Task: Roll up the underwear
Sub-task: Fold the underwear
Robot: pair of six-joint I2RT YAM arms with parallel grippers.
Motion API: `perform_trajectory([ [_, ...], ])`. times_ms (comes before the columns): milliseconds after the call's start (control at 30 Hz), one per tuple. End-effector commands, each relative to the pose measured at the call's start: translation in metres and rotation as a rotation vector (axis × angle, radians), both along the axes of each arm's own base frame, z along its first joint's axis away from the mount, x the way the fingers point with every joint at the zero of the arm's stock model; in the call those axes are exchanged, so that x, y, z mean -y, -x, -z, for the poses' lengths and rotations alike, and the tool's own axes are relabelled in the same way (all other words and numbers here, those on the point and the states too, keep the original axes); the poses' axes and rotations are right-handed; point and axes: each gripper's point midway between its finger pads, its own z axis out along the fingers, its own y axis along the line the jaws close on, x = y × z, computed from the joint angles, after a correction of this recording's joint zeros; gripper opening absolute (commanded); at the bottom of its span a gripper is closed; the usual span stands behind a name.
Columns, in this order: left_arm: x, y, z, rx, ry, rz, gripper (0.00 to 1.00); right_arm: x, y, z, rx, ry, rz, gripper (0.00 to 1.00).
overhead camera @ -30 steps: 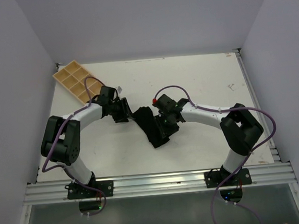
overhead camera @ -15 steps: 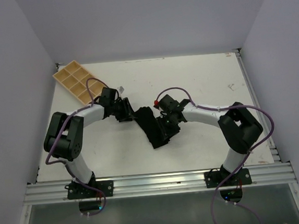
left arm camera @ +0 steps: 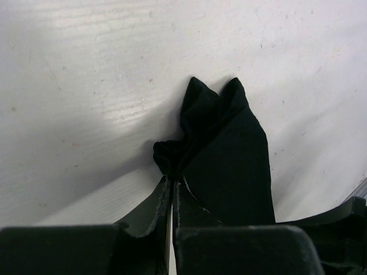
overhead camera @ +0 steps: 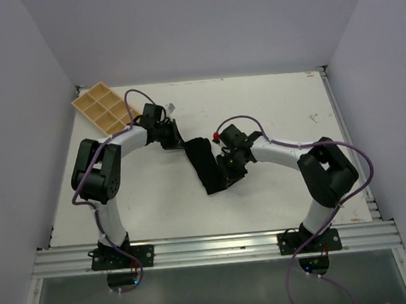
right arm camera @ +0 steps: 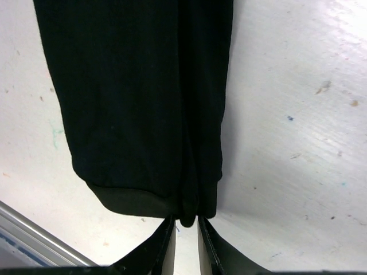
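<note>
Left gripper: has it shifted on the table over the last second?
Yes. The left gripper has moved away from the metal rail, toward the far side and slightly right, and is now shut on the underwear.

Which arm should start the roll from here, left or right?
Left, probably. The left pincer is shut on bunched fabric at the far end of the underwear, a ready starting point. The right pincer only straddles the near hem at its tips; its grip is unclear.

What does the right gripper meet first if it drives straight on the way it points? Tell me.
The underwear. The right gripper has its fingertips right at the hem, so going straight on would likely push into the fabric at once.
</note>
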Motion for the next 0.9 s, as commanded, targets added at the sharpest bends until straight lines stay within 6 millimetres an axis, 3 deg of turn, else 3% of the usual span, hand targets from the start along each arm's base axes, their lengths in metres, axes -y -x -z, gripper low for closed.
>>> perform_trajectory([
  [0,0.006,-0.013,-0.009,0.053,0.006,0.074,0.00,-0.001,-0.008,-0.006,0.015,-0.005,-0.028,0.25],
  [67,0.009,-0.014,-0.011,0.050,0.016,0.098,0.12,-0.001,-0.008,-0.006,0.012,0.001,-0.032,0.25],
  [100,0.010,-0.013,-0.010,0.044,0.023,0.107,0.23,-0.003,-0.011,-0.009,0.019,-0.004,-0.038,0.28],
  [300,0.001,-0.012,-0.019,0.052,-0.022,0.081,0.44,-0.006,-0.024,-0.015,0.036,0.006,-0.043,0.34],
  [433,-0.013,0.003,-0.031,0.048,-0.061,-0.016,0.44,-0.009,-0.025,-0.023,0.029,-0.022,-0.030,0.34],
  [467,-0.015,0.007,-0.047,0.088,-0.052,-0.035,0.44,-0.010,-0.025,-0.026,0.028,-0.031,-0.019,0.34],
  [500,-0.015,0.016,-0.043,0.089,-0.042,-0.040,0.44,-0.011,-0.025,-0.029,0.028,-0.040,-0.010,0.34],
  [600,-0.001,0.035,-0.056,0.100,-0.012,-0.024,0.43,-0.013,-0.022,-0.042,0.023,-0.065,0.008,0.34],
  [733,0.040,0.062,-0.061,0.079,0.008,0.067,0.42,-0.011,-0.021,-0.050,0.010,-0.054,0.038,0.34],
  [867,0.063,0.073,-0.064,0.068,0.043,0.078,0.40,0.001,-0.032,-0.051,0.029,0.007,0.121,0.33],
])
